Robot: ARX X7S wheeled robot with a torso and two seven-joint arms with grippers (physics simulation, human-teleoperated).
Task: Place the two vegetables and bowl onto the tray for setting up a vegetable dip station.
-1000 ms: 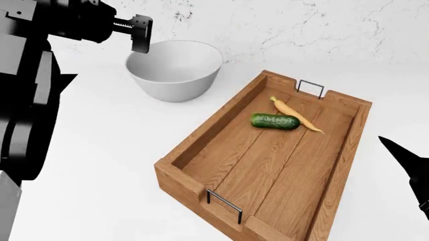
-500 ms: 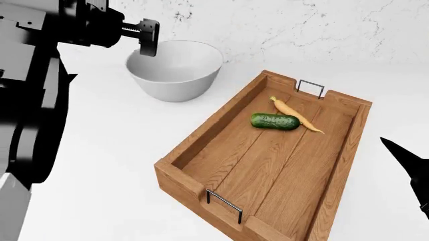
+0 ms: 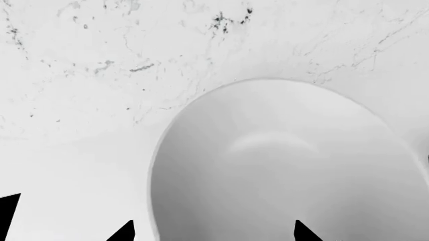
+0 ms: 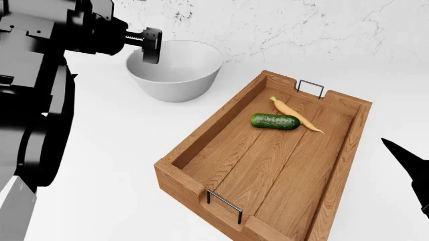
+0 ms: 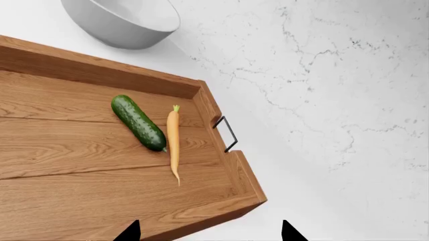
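- Nearest in the head view: tray on the white tabletop, near wire handle at the closest end, the near half of its plank floor bare.
- At the head view's right edge: only a dark tip of the right tool, off the tray's right side; spread of its jaws impossible to tell, nothing seen held.
- Further in, toward the tray's far end: cucumber lying flat on the planks, carrot just behind it, the two touching or nearly so; both vegetables judged already placed.
- Beyond them: far wire handle at the tray's end wall.
- Farther left, apart from the tray: bowl upright on the tabletop, empty, not yet moved.
- At the bowl's left rim: left tool, hanging over the rim, jaws apart enough to straddle the wall as seen from the left wrist view, holding nothing.
- Judged progress: two of three things done; left to do: grip the bowl's rim, lift, carry across, set down on the bare near half of the tray.
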